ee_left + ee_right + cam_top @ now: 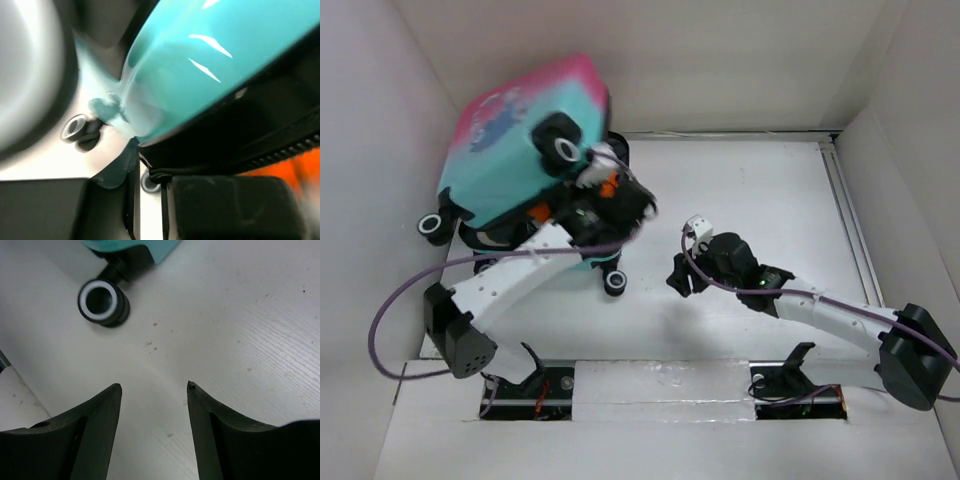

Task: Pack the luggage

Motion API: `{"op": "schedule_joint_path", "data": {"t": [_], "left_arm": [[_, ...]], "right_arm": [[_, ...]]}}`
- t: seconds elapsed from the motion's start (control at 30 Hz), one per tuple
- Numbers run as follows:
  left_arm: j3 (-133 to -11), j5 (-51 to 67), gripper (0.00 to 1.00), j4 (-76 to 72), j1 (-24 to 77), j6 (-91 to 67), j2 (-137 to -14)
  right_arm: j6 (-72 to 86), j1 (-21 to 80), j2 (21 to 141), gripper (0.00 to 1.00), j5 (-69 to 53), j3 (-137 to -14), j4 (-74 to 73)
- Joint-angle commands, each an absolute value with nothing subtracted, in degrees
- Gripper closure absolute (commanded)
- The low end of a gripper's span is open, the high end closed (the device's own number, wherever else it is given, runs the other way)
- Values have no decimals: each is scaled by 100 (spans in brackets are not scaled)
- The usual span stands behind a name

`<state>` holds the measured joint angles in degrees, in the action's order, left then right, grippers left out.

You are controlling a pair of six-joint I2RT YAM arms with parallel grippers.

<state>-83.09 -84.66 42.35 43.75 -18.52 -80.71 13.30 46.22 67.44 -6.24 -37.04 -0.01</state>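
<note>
Two pairs: left fingers (225, 210) pinch the luggage (515, 135) at its black rim (235, 145); right fingers (95, 440) gape above the desk (240, 315), near a wheel (102, 301).

White links (515, 277), black joints (910, 355), purple cables (380, 312) (orange thing behind left wrist)

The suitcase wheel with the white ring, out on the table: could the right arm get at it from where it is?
Probably yes. The right gripper is open and empty, close to the wheel, with only bare table between them; nothing seems to block the way.
</note>
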Motion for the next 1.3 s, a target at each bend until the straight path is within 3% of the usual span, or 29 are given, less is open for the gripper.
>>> {"op": "schedule_joint_path", "data": {"t": [0.0, 0.03, 0.07, 0.1, 0.13, 0.23, 0.27, 0.3, 0.43, 0.57, 0.6, 0.63, 0.67, 0.73, 0.77, 0.8, 0.9, 0.97, 1.1, 1.13, 1.27], "left_arm": [[-8183, -8289, 100, 4916, 5946, -3562, -8032], [-8339, -8288, 100, 5566, 6646, -4282, -8390], [-8437, -7957, 94, 6451, 6845, -5211, -8524], [-8437, -7693, 84, 6460, 7003, -5168, -8630], [-8438, -7473, 62, 6460, 7135, -5220, -8683], [-8219, -7023, 44, 6460, 7680, -5615, -8684], [-8148, -6953, 16, 6460, 7838, -5721, -8684], [-8069, -6787, 0, 6460, 7840, -5852, -8588], [-7761, -6845, 0, 6460, 8138, -6442, -8122], [-8286, -7679, 0, 6460, 8139, -6766, -7832], [-8654, -7856, 0, 6460, 8139, -6907, -7770], [-8814, -7988, 0, 5860, 7791, -6543, -7622], [-8807, -7989, 10, 5123, 7561, -5826, -7507], [-8396, -7859, 30, 3139, 6747, -3929, -6982], [-8176, -7170, 36, 1545, 6350, -2850, -6787], [-8000, -6624, 39, 1103, 5885, -2700, -6594], [-7752, -5583, 55, 843, 4022, -3231, -6258], [-7752, -4856, 58, 974, 2419, -3357, -6362], [-7289, -1556, 69, 1014, -246, -4270, -6749], [-6982, -1234, 75, 802, -559, -4419, -6828], [-5636, -844, 76, -210, -826, -4737, -7153]], "right_arm": [[1327, 4658, 6645, 39, -299, -3964, 44], [1388, 4658, 6514, 39, -186, -3964, -8], [1441, 4658, 6417, 39, 59, -3964, -104], [1441, 4658, 6329, 39, 227, -3964, -158], [1494, 4658, 6128, 39, 333, -3964, -158], [1625, 4658, 5846, 37, 790, -3903, -413], [1696, 4658, 5662, 35, 878, -3902, -413], [1696, 4658, 5582, 32, 1001, -3833, -483], [1819, 4605, 5151, 27, 1159, -3832, -895], [1819, 4553, 4720, 45, 1248, -4094, -1265], [1750, 4553, 4659, 58, 1248, -4200, -1327], [1749, 4553, 4658, 62, 1187, -4297, -1379], [1697, 4553, 4658, 72, 1117, -4489, -1380], [1644, 4553, 4798, 81, 1116, -4666, -1380], [1644, 4501, 4886, 84, 1290, -4771, -1432], [1591, 4404, 4982, 85, 1292, -4964, -1433], [1591, 3904, 5579, 90, 1065, -5420, -1205], [1591, 3570, 6115, 92, 827, -5703, -1151], [1539, 2796, 6819, 95, 352, -6389, -916], [1538, 2604, 6968, 95, 299, -6572, -836], [1538, 2224, 8014, 96, -26, -7091, -835]]}}
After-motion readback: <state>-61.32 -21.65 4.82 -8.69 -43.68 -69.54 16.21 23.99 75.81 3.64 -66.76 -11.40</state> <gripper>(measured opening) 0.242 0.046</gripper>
